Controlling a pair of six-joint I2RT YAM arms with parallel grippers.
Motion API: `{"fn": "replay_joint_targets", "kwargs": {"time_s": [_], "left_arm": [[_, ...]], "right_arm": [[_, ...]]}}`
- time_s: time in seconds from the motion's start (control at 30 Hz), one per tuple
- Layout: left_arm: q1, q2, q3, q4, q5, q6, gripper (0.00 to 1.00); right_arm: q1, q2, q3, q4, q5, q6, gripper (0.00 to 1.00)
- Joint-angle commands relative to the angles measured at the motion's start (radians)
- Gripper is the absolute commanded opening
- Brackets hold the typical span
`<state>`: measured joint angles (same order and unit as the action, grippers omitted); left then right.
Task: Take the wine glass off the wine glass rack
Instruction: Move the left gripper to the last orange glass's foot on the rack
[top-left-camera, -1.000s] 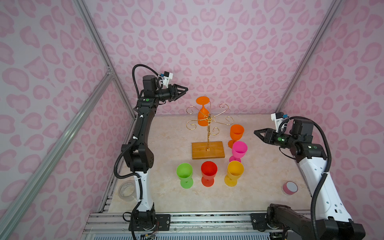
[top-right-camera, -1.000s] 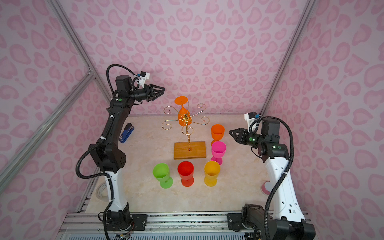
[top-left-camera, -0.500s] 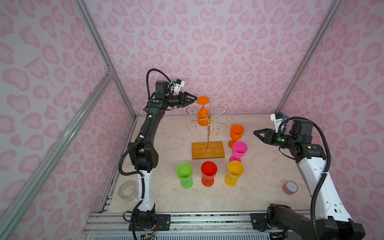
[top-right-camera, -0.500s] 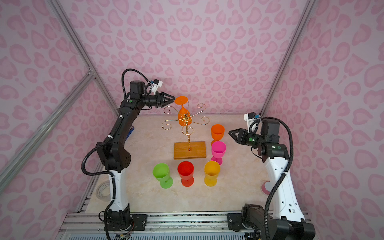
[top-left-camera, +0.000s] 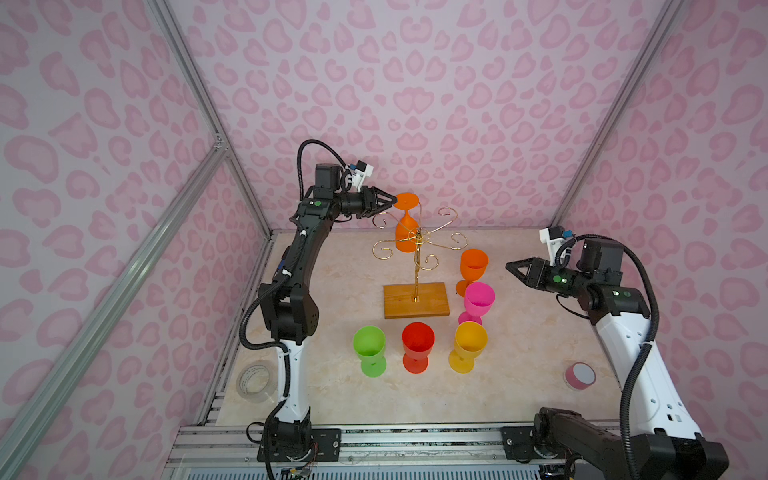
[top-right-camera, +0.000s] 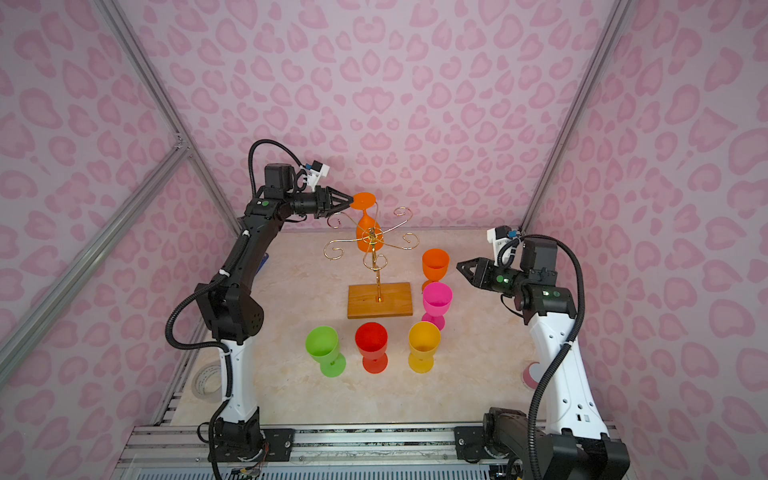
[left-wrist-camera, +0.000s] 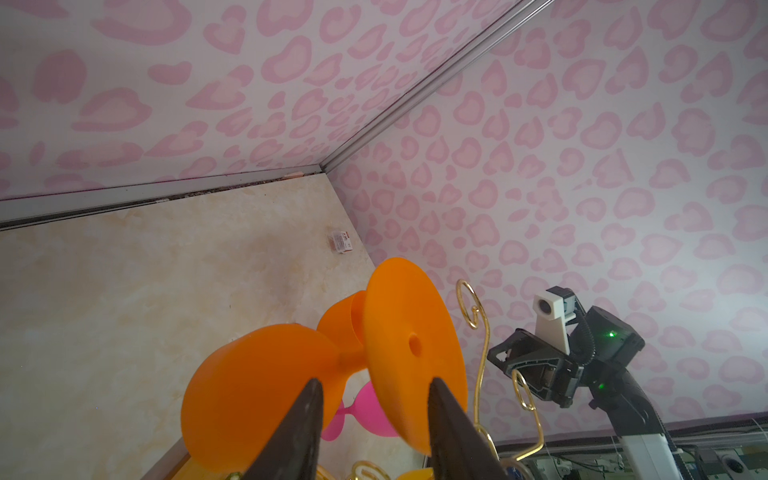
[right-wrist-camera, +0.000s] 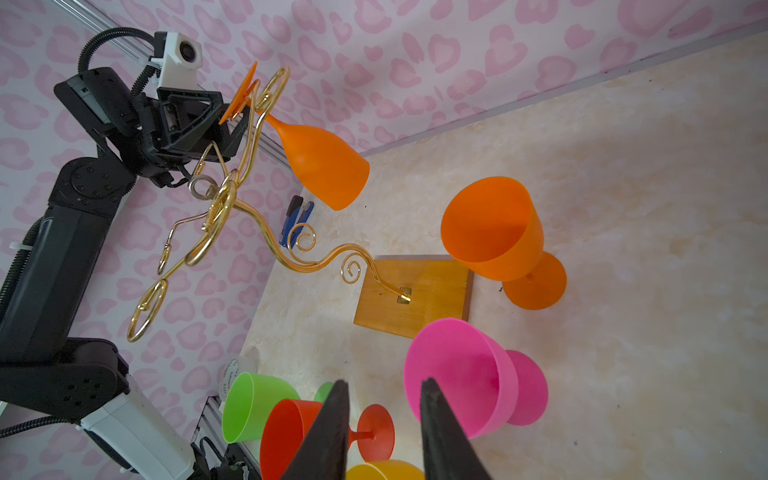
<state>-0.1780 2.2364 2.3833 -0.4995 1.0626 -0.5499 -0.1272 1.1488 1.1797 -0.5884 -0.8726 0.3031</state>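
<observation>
the glass (top-left-camera: 403, 239) is hung upside down by its foot from a rear arm of the rack (top-left-camera: 399, 301), above the table (top-left-camera: 519, 374). the left gripper (top-left-camera: 390, 202) is held level at the foot's rim, its jaws partly apart with the rim between their tips, closed on nothing. the right gripper (top-left-camera: 510, 266) is held with jaws somewhat apart and empty, well apart from the rack

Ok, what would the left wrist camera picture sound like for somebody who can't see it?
Two dark fingertips of the left gripper sit either side of the round foot of an orange wine glass hanging upside down on a gold wire wine glass rack. Behind are a pink glass, the right arm and pink-patterned walls.
</observation>
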Motion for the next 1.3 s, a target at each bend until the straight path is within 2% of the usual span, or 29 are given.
{"fn": "replay_joint_targets", "kwargs": {"time_s": [0.0,0.53,0.57,1.27], "left_arm": [[-0.001,0.007,0.005,0.006,0.022,0.004,0.42],[-0.012,0.015,0.01,0.021,0.037,-0.018,0.37],[-0.011,0.015,0.011,0.022,0.037,-0.019,0.33],[-0.012,0.002,0.009,0.065,0.062,-0.072,0.17]], "right_arm": [[-0.001,0.006,-0.012,0.031,-0.015,0.006,0.3],[-0.002,0.006,-0.031,0.041,-0.018,0.006,0.3],[-0.002,0.006,-0.031,0.041,-0.017,0.004,0.3],[-0.002,0.012,-0.058,0.061,-0.026,0.011,0.3]]}}
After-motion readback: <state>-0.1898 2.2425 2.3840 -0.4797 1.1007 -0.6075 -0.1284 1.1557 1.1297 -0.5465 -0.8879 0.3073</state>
